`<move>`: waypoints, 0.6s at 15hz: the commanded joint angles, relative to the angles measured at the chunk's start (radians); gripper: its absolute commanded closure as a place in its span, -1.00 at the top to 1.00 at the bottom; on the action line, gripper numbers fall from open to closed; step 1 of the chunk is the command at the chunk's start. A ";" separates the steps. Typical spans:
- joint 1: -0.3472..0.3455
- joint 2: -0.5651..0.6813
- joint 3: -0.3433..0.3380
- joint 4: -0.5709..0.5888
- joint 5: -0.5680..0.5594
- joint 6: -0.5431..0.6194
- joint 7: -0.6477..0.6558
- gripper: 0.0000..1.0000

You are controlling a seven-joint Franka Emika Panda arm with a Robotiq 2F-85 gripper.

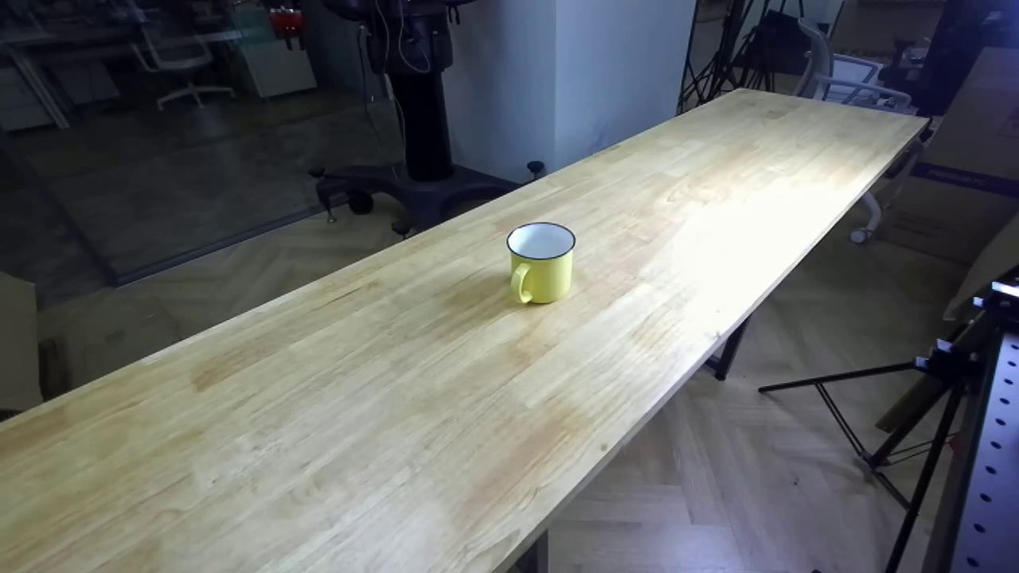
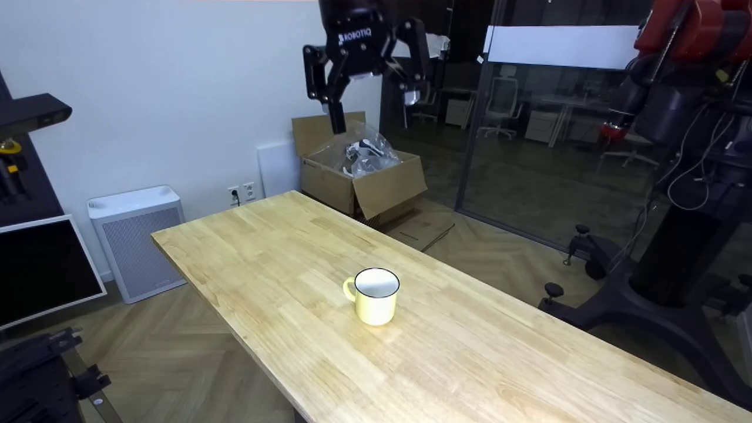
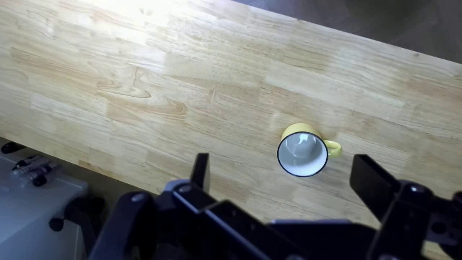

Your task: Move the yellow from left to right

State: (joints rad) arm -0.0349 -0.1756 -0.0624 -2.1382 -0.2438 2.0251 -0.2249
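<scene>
place: office-style lab | tripod [image 1: 907,430] | wheeled pedestal [image 2: 675,261] | desk [image 2: 564,100], office chair [image 2: 503,98] (behind glass wall [image 2: 517,173])

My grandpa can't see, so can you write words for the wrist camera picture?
A yellow mug with a white inside and dark rim stands upright on a wooden table, its handle pointing right. The robot's open black tool shows along the bottom.

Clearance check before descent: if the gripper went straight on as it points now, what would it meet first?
Probably the yellow mug: in the wrist view it shows between the fingertips. Depth is unclear, so the open gripper may miss it and meet the table instead.
</scene>
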 commanded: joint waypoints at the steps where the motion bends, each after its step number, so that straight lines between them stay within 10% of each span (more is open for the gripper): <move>1: -0.003 0.119 -0.022 0.056 0.118 0.093 -0.034 1.00; 9: -0.002 0.303 0.002 0.108 0.156 0.183 0.104 1.00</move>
State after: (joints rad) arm -0.0380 0.0629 -0.0683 -2.0807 -0.0363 2.2042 -0.2115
